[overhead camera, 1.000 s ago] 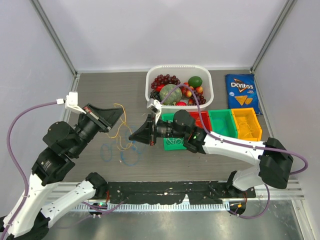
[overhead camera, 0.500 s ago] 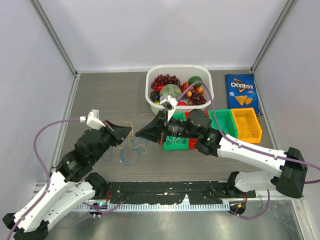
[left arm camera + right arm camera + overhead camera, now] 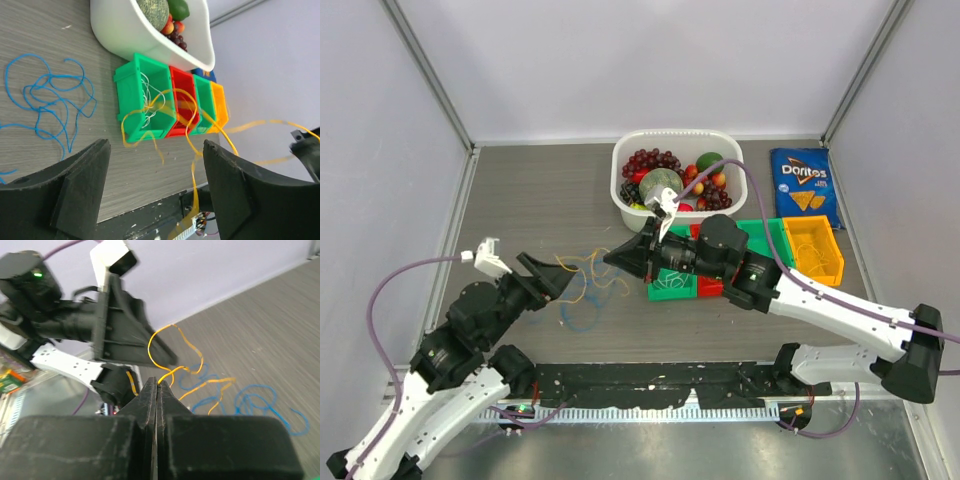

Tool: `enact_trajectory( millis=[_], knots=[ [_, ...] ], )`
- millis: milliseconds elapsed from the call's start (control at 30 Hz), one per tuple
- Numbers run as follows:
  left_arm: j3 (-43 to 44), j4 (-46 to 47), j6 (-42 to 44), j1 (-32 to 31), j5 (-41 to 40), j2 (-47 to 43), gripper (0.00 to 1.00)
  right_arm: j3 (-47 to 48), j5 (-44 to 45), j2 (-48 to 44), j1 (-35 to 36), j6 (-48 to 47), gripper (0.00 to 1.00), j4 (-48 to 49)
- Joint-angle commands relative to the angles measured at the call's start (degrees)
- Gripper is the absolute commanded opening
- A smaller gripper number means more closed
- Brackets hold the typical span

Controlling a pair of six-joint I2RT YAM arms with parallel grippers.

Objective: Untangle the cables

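A thin yellow cable hangs in loops above the table between my two grippers. My right gripper is shut on one end of the yellow cable; in the top view this gripper points left at mid-table. My left gripper stands open just to the left, and the yellow cable dangles loose between its wide-apart fingers. A blue cable lies tangled on the table below them, also seen as a blue cable. A white cable lies in the nearest green bin.
A row of small bins, green, red, green and yellow, lies under the right arm. A white basket of fruit stands behind them. A Doritos bag lies at the back right.
My left gripper has opened, let go of the yellow cable and moved down. The right gripper, still shut on the yellow cable, has shifted slightly right.
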Motion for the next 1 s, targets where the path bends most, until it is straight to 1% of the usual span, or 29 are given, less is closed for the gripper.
enact_trajectory(
  millis=[0, 100, 133, 167, 267, 300, 333, 367, 433, 500, 533, 600, 700, 767, 900, 967],
  knots=[
    [2.3, -6.6, 1.4, 0.1, -4.2, -6.2, 0.8, 2.7, 11.4, -3.9, 0.2, -5.3, 0.01, -8.8],
    [2.8, -9.5, 0.5, 0.2, -6.1, -9.9, 0.81, 3.9, 14.3, -3.7, 0.1, -5.4, 0.01, -11.4],
    [3.5, -11.2, 0.3, 0.1, -7.5, -10.9, 0.79, 4.5, 14.6, -3.4, 0.1, -5.8, 0.01, -15.0],
    [4.4, -12.5, 0.1, 0.1, -9.0, -11.8, 0.78, 4.9, 15.0, -3.4, 0.1, -5.9, 0.01, -16.0],
    [6.6, -11.2, 3.0, 0.2, -10.9, -13.4, 0.73, 6.1, 14.7, -3.3, 0.0, -5.8, 0.01, -19.0],
    [6.9, -8.9, 5.6, 0.2, -9.6, -13.3, 0.73, 6.8, 13.8, -3.0, 0.1, -5.7, 0.01, -20.6],
    [7.0, -5.0, 9.7, 0.2, -6.6, -12.7, 0.74, 8.3, 11.9, -2.0, 0.1, -5.4, 0.01, -21.5],
    [7.3, -1.6, 14.2, 0.2, -3.0, -11.8, 0.77, 9.2, 11.3, -1.4, 0.1, -4.5, 0.01, -23.9],
    [8.1, 4.0, 20.4, 0.1, 4.6, -8.3, 0.82, 13.7, 10.8, 1.0, 0.1, -2.5, 0.01, -28.8],
    [10.2, 5.6, 25.5, 0.2, 10.6, -4.0, 0.85, 18.1, 9.3, 3.7, 0.0, -0.3, 0.01, -33.4],
    [11.1, 5.9, 27.5, 0.2, 12.0, -1.6, 0.86, 20.6, 7.5, 5.3, 0.1, 0.4, 0.01, -34.5],
    [13.1, 7.0, 31.8, 0.2, 18.5, 2.7, 0.87, 24.4, 4.6, 7.3, 0.1, 2.8, 0.01, -37.1],
    [12.6, 12.4, 33.4, 0.2, 24.4, 5.6, 0.87, 30.5, -1.8, 10.8, 0.0, 5.6, 0.01, -40.0],
    [12.5, 14.7, 35.0, 0.1, 26.8, 6.9, 0.89, 32.6, -5.8, 12.1, 0.1, 6.8, 0.01, -40.8],
    [13.8, 13.6, 38.6, 0.1, 27.4, 9.7, 0.9, 32.3, -11.2, 12.1, 0.1, 9.3, 0.01, -36.9],
    [14.3, 13.1, 39.3, 0.2, 30.4, 10.8, 0.88, 32.4, -11.1, 12.2, 0.0, 10.5, 0.01, -35.7]
  ],
)
